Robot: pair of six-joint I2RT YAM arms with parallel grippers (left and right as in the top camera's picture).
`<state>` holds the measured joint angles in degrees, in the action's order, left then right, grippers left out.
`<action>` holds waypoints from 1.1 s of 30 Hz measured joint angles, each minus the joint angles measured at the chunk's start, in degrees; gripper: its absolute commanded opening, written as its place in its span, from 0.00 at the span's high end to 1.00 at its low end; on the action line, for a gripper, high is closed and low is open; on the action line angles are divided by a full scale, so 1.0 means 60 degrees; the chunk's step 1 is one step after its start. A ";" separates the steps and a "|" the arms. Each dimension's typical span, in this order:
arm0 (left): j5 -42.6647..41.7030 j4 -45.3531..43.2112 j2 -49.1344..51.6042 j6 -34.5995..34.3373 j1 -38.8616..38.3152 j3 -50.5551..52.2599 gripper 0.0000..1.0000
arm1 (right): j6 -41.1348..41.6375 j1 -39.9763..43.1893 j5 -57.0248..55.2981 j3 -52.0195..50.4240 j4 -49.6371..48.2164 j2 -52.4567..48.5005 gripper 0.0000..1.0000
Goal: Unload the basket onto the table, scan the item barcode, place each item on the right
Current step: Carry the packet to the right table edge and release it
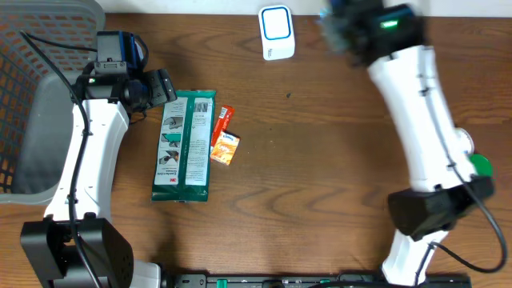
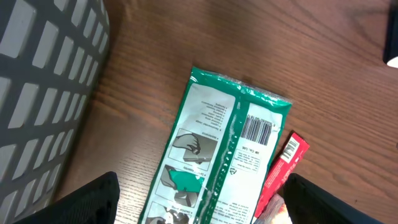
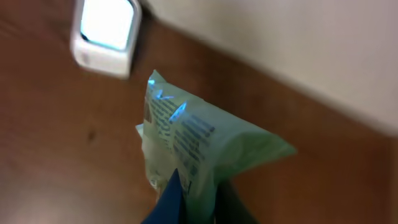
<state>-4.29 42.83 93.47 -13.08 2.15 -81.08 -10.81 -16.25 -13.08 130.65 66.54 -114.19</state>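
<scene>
right fingers (image 3: pixel 166 198) clamp packet (image 3: pixel 199 143), held aloft near scanner (image 3: pixel 106 31), apparently on its way to be set down (barcode too blurred to find) | left fingers (image 2: pixel 87 202) wide above green pack (image 2: pixel 211 162) on counter (image 1: pixel 320 160), likely next

Checkout-like wooden table (image 1: pixel 320 152): barcode scanner (image 1: pixel 277 32), grey basket (image 1: pixel 16 96).

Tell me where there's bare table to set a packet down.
Widest free patch: brown wooden table between the small orange packet and the white right arm, below the white-and-blue scanner. Crowded on the left: flat green pouch, slim red packet, open left gripper, grey mesh basket.
</scene>
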 measured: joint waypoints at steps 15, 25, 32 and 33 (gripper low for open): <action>0.0000 0.0004 0.0000 0.0000 0.0000 0.0000 0.14 | 0.0015 0.4455 0.2127 -0.2441 0.0922 -0.0127 0.99; 0.0000 0.0004 0.0000 -0.0004 0.0000 0.0000 0.14 | -0.0976 0.5581 0.2685 -0.5628 -0.2127 -0.0244 0.78; 0.0000 0.0004 0.0000 -0.0004 0.0000 0.0000 0.14 | -0.1140 0.5825 0.2696 -0.6065 -0.2539 -0.0280 0.21; 0.0000 0.0004 0.0000 -0.0004 0.0000 0.0000 0.14 | -0.1162 0.5858 0.2681 -0.6098 -0.2550 -0.0280 0.15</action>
<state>-4.29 42.85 93.47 -13.10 2.15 -81.08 -17.78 18.90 3.01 94.06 51.24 -115.87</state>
